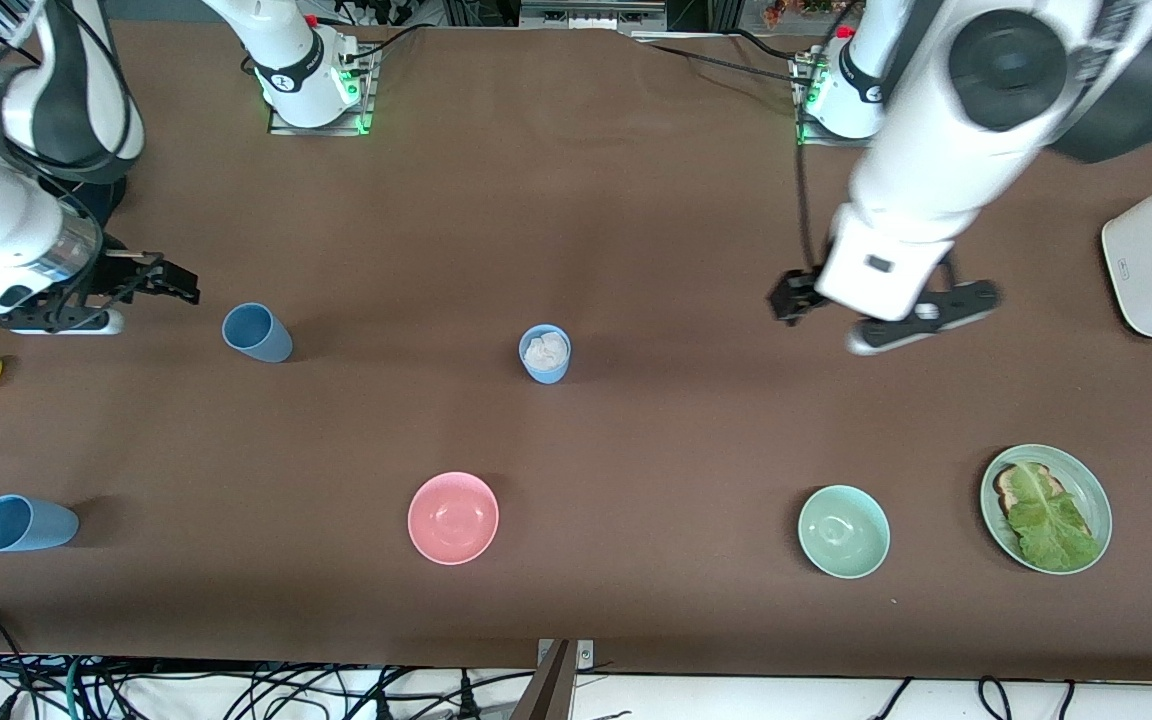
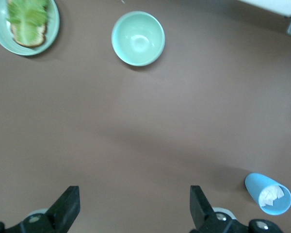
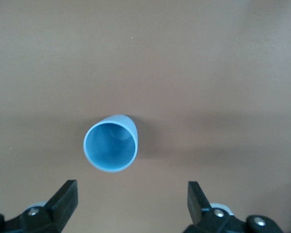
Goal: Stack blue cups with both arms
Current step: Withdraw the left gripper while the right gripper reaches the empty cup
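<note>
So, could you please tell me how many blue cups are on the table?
3. One sits near the right tool, one lies nearer the front camera at that end, and one mid-table holds something white.

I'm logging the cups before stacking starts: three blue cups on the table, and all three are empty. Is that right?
Not quite. There are three blue cups, but the middle cup holds something white and crumpled, as the front view and the left wrist view show. The cup near the right gripper looks empty, as does the cup nearest the camera.
</note>
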### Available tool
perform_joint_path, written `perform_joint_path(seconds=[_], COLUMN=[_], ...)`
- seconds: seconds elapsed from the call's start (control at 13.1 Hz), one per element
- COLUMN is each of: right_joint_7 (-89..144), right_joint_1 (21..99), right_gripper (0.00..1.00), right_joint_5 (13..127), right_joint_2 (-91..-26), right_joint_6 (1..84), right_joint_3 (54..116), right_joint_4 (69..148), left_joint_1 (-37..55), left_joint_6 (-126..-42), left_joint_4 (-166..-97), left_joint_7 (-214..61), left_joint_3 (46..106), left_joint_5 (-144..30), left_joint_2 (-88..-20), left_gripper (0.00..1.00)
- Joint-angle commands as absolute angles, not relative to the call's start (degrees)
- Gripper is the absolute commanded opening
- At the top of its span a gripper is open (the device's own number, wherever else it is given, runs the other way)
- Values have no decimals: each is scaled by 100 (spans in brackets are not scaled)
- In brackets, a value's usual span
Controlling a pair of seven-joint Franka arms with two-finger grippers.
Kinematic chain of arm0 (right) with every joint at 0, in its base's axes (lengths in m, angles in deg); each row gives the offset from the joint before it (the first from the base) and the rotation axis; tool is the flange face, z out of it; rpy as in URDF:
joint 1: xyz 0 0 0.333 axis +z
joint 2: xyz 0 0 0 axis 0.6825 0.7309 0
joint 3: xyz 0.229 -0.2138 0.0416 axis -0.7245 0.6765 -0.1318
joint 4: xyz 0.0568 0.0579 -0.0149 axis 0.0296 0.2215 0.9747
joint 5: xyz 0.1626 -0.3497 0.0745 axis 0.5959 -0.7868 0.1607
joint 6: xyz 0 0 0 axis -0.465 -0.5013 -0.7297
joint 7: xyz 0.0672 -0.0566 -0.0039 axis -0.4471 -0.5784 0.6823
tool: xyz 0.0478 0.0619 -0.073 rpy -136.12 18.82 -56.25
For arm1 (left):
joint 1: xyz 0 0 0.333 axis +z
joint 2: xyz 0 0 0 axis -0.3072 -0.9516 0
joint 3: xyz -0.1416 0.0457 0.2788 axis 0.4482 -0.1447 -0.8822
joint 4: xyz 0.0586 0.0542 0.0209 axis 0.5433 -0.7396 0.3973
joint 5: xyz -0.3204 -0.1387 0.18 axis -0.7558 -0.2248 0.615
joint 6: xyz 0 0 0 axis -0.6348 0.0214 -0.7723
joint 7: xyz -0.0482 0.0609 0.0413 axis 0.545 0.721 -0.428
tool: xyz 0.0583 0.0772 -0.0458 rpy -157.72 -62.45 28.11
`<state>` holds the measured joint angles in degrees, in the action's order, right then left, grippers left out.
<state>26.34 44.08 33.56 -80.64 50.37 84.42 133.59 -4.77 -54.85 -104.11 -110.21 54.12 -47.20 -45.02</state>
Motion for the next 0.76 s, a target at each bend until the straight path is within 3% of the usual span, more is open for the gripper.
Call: perform_joint_path(seconds=[0.0,0.61,0.69], right_joint_7=[2583,2574,2583], right_joint_1=[4418,4427,4427], right_gripper=[100,99,86], right_joint_5=[3301,3301,3301], right_joint_2=[-8077,-7190,-7066], right_joint_6=[5987,7631,7764], right_joint_3=[8390,8381,8381], right_joint_4=[14054,14565,14565], left_joint_1=[13,1155,1304], left_joint_6=[-5403,-5639,-5658], left_joint_4=[-10689,-10769,-10760], left_joint_7=[-10892,-10813,-10796], left_joint_3=[5629,5884,5893], left_joint_5=[-4960,-4944,-4970], left_joint_2=[-3979,-3909,-3856], left_gripper=[100,100,100])
